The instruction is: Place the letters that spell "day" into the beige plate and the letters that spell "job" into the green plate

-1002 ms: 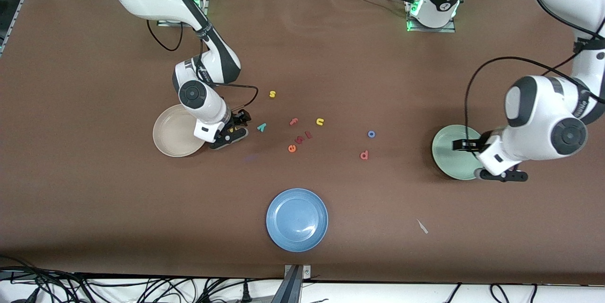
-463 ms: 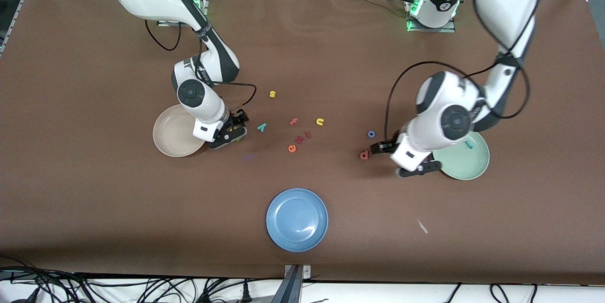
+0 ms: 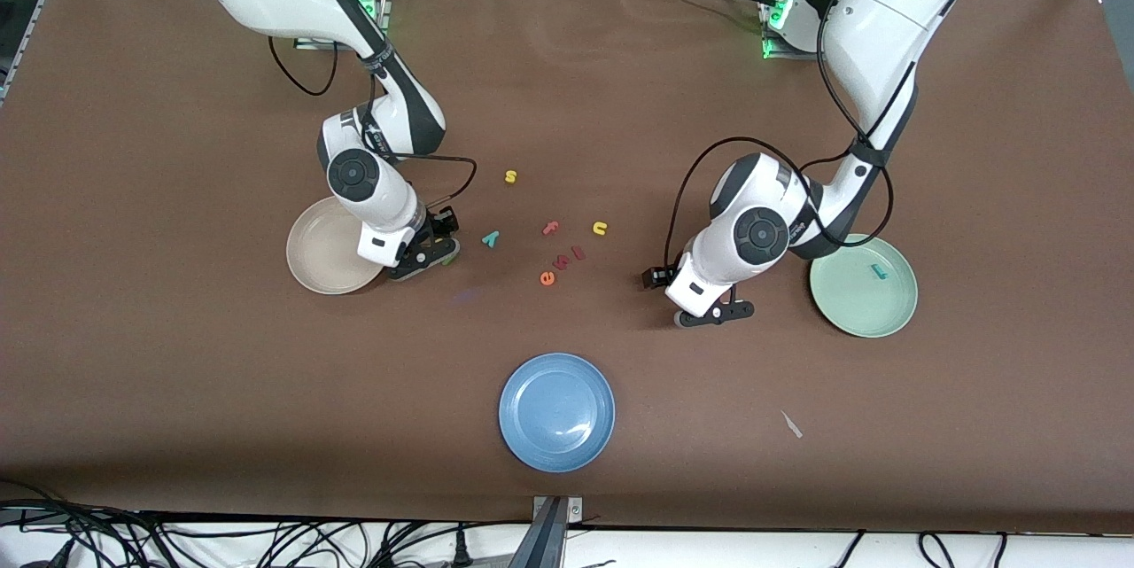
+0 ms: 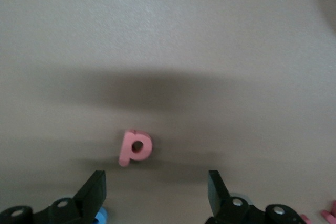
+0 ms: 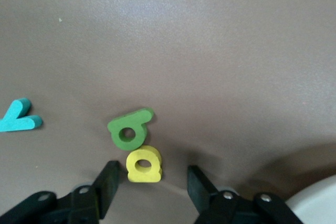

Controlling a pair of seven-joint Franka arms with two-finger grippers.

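Judging by their look, these letters are tiny, light foam-like pieces, stiff enough to pinch but easy to flick away, so you want to close across the thin flat sides, low against the worktop [image 3: 177, 355].

Your left tool [image 4: 156, 188] hangs just over the salmon "b" [image 4: 135, 148], its fingers spread wide with the letter lying flat just ahead of the tips, touching neither. Take it across the bowl, where there is most body to hold. The blue "o" [image 4: 101, 216] peeks out beside one finger. The teal "j" [image 3: 878, 270] already lies in the green plate [image 3: 864, 315].

Your right tool [image 5: 151, 182] sits low beside the beige plate [image 3: 314, 258], fingers spread on either side of the yellow "a" [image 5: 143, 164], not pinching it. The green "d" [image 5: 128, 128] touches the "a", so a careless squeeze probably shoves both. The teal "y" [image 3: 490, 238] lies apart, toward the other scattered letters.
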